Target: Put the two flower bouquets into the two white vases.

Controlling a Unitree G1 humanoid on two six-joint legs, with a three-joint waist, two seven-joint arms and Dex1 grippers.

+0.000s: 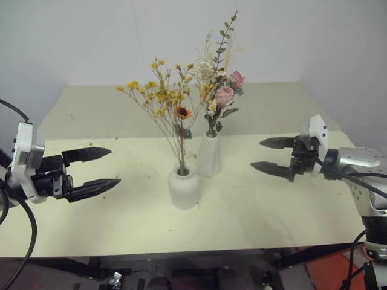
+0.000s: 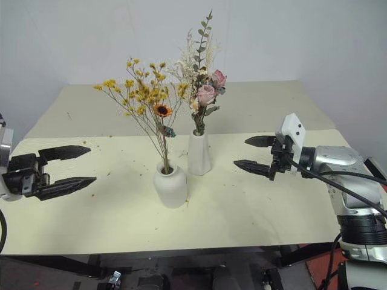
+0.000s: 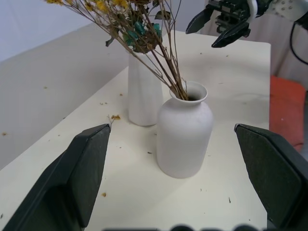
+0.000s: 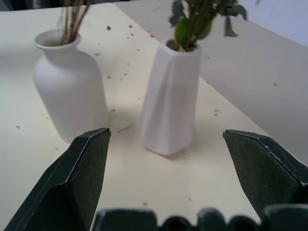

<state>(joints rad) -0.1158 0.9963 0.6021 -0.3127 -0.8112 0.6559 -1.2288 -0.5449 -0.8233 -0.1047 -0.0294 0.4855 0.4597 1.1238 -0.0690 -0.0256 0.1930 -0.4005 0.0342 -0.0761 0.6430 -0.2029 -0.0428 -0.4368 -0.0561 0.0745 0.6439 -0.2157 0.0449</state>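
my left gripper (image 1: 91,171) is out on the left side, pointing to the right. its two black fingers (image 1: 86,154) are spread wide apart, one above the other, with nothing between them. my right gripper (image 1: 267,155) is out on the right side, pointing to the left. its two black fingers are spread wide too, and hold nothing. my right arm (image 1: 357,163) is silver and bends down at the near right.

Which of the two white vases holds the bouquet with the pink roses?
The tall, slim, tapered vase farther back holds the pink rose bouquet. The shorter round-bodied vase in front holds the yellow-orange blossoms.
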